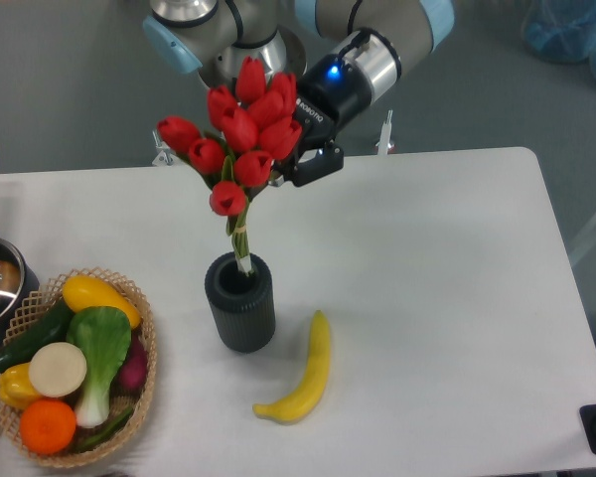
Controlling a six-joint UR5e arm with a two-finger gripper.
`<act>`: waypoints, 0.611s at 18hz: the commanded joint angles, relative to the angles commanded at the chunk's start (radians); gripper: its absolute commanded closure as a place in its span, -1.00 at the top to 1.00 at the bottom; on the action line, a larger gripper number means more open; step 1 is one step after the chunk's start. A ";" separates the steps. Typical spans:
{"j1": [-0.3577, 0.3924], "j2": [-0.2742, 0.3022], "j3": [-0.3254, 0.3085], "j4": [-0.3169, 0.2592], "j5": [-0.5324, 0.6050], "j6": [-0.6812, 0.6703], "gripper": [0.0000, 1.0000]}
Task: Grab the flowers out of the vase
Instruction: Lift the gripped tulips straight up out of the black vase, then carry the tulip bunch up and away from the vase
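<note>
Banana (304, 376) near vase (240, 302); basket (144, 383) left.

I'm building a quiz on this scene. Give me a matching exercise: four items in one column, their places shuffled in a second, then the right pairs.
Things:
1. flowers
2. vase
3. banana
4. orange

Places:
A. in the wicker basket at the table's left edge
B. lying on the table right of the vase
C. held in the gripper, stem ends at the vase mouth
D. standing upright mid-table

Pairs: 1-C, 2-D, 3-B, 4-A
</note>
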 joint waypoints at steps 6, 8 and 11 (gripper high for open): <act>0.063 0.011 0.017 -0.005 0.002 -0.044 -0.05; 0.116 0.005 0.020 -0.003 0.014 -0.071 -0.05; 0.214 -0.024 0.044 0.002 0.026 -0.072 -0.05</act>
